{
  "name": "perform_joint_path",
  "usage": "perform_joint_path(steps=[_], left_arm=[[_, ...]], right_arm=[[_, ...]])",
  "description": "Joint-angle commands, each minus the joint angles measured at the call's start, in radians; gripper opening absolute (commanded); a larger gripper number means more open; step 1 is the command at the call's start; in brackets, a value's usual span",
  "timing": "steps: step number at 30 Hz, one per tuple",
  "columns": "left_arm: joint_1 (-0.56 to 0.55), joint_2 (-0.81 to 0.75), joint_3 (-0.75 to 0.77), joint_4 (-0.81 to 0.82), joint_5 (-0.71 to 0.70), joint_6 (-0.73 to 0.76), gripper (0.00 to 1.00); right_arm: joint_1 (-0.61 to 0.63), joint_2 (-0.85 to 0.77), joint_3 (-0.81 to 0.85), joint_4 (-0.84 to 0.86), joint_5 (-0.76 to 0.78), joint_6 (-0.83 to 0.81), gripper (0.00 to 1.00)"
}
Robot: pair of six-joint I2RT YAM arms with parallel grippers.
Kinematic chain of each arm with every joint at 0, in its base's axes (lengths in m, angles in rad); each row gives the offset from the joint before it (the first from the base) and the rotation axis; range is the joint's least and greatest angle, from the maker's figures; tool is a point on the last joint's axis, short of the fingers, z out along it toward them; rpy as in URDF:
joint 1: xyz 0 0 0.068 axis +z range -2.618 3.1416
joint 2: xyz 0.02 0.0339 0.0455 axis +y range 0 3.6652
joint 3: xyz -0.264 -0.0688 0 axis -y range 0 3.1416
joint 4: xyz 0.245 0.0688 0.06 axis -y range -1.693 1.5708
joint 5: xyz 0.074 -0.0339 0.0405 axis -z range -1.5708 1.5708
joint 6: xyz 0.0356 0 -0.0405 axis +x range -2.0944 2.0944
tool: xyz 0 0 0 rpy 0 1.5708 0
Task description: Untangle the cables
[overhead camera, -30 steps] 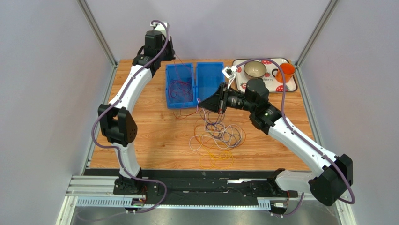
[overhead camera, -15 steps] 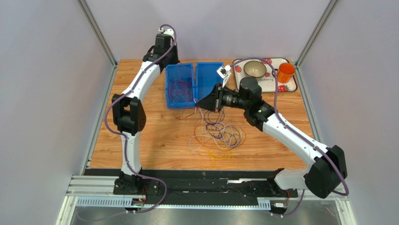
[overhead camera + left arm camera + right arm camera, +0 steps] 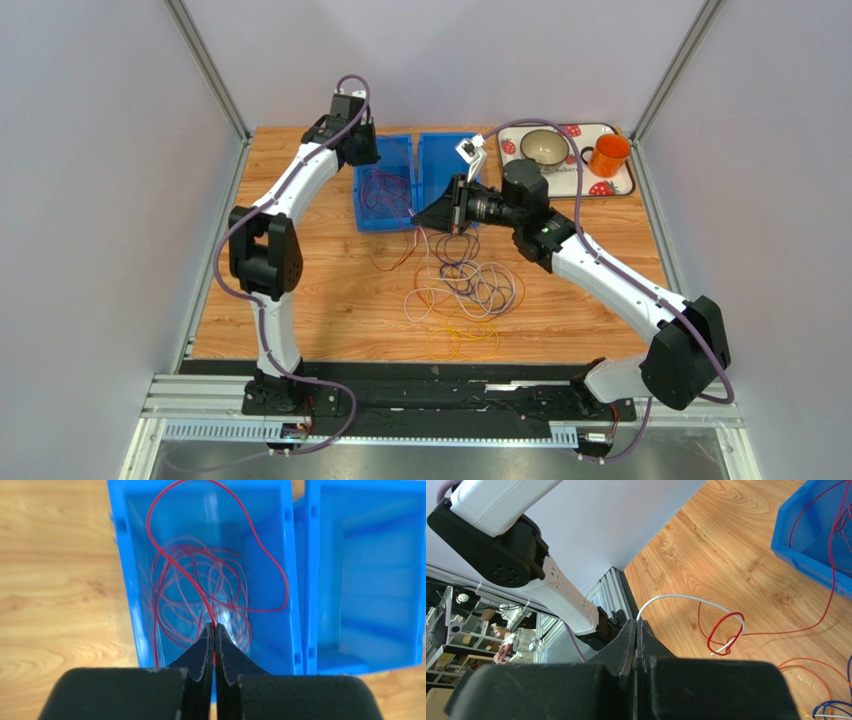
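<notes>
My left gripper (image 3: 214, 626) is shut on the dark red cable (image 3: 200, 570), held above the left blue bin (image 3: 120, 560) where the cable lies in loose loops; it also shows in the top view (image 3: 362, 150). My right gripper (image 3: 636, 622) is shut on the white cable (image 3: 686, 597), whose free end is caught in a red loop (image 3: 721, 630) hanging above the table. In the top view it (image 3: 420, 216) hovers near the bins' front edge. A tangle of white, purple and yellow-orange cables (image 3: 465, 290) lies on the wooden table.
A second blue bin (image 3: 446, 170) stands beside the first (image 3: 383, 185). A tray (image 3: 620, 185) at the back right holds a bowl (image 3: 544, 147) and an orange mug (image 3: 610, 154). Grey walls enclose the table.
My left gripper has come down from high at the back to just above the left bin. My right gripper has stayed nearly in place with the white cable.
</notes>
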Motion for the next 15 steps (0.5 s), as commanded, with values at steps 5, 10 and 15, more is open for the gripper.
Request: perform_joint_path(steps=[5, 10, 15], left_arm=[[-0.059, -0.109, -0.121, 0.019, 0.084, -0.088, 0.01], [-0.056, -0.027, -0.027, -0.047, 0.046, -0.068, 0.10], [-0.055, 0.024, 0.122, -0.148, 0.043, -0.013, 0.57]], right_arm=[[-0.001, -0.009, 0.036, 0.045, 0.008, 0.024, 0.00], [-0.001, -0.018, 0.031, 0.043, 0.014, 0.022, 0.00], [-0.003, -0.014, 0.045, 0.039, 0.015, 0.025, 0.00]])
